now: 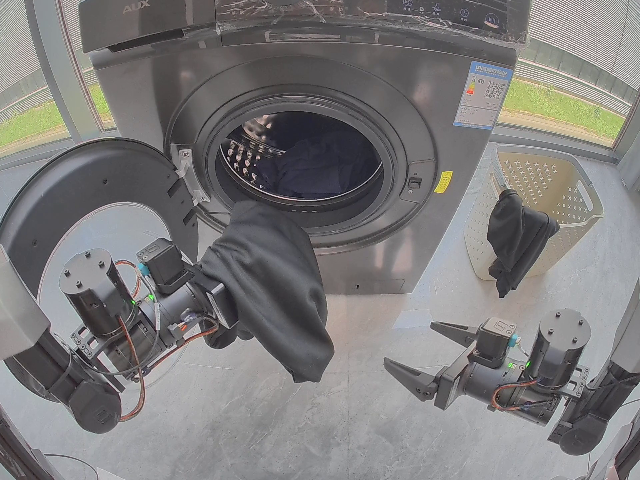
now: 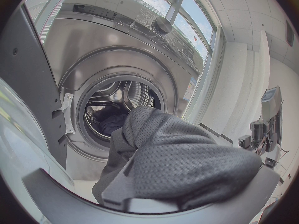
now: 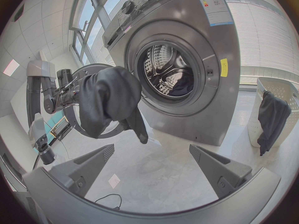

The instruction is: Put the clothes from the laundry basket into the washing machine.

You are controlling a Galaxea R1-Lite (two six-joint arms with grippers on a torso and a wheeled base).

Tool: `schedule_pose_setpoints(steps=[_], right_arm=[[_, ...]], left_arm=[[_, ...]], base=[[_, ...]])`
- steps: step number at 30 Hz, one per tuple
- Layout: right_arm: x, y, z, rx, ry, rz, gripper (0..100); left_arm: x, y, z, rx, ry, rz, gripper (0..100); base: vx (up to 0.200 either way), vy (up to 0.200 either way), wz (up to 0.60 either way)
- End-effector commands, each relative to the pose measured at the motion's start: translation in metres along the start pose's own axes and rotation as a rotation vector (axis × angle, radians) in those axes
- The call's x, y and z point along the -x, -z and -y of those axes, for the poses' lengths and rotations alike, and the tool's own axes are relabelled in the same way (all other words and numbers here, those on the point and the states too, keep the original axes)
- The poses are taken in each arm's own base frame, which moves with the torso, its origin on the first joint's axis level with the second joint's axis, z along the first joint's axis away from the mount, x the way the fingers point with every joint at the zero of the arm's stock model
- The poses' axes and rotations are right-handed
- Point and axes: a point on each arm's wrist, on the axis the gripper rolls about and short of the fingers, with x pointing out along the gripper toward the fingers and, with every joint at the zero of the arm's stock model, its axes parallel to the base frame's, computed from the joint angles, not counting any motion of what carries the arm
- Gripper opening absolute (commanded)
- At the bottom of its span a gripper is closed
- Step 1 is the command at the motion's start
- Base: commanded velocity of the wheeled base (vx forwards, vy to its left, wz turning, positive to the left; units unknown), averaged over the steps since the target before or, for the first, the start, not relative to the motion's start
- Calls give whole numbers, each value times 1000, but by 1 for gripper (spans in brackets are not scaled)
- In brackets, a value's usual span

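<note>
At centre-left of the head view, just below the mouth of the drum, a dark garment (image 1: 273, 288) hangs in the air from the left gripper (image 1: 217, 301). The jaws are buried under the cloth, but since the cloth hangs from them they appear to be pinching it. The garment's upper fold lies near the lower lip of the drum opening (image 1: 300, 161), though I cannot tell whether it touches, and its loose end droops toward the floor.

The step in hand looks like the loading one: this piece is out of the basket and not yet in. The next move calls for lifting the bundle over the lip and carrying it well inside before letting go, so the trailing end does not catch on the rim.

Inside the washing machine (image 1: 427, 121) some dark clothes (image 1: 313, 165) already lie. Its door (image 1: 80, 195) stands swung wide at the left. At the right edge the laundry basket (image 1: 573, 188) has another dark piece (image 1: 517, 238) draped over its rim. Lower right, the right gripper (image 1: 410, 345) hovers over the floor, jaws spread and holding nothing.
</note>
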Motion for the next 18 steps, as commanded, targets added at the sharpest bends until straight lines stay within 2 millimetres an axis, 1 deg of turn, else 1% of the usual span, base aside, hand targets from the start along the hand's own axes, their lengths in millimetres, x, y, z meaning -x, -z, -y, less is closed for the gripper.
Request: schedule_pose_setpoints(steps=[1,14,18], right_arm=[[5,-6,8,-4,31,23,100],[3,-4,5,-5,19,18,100],[2,-4,5,-5,18,17,100]], left_arm=[[5,4,1,-8,0,-23,0],[5,6,3,-5,9,-31,0],[4,10,3,-3,7,-45,0]], base=[[0,0,0],[0,0,0],[0,0,0]])
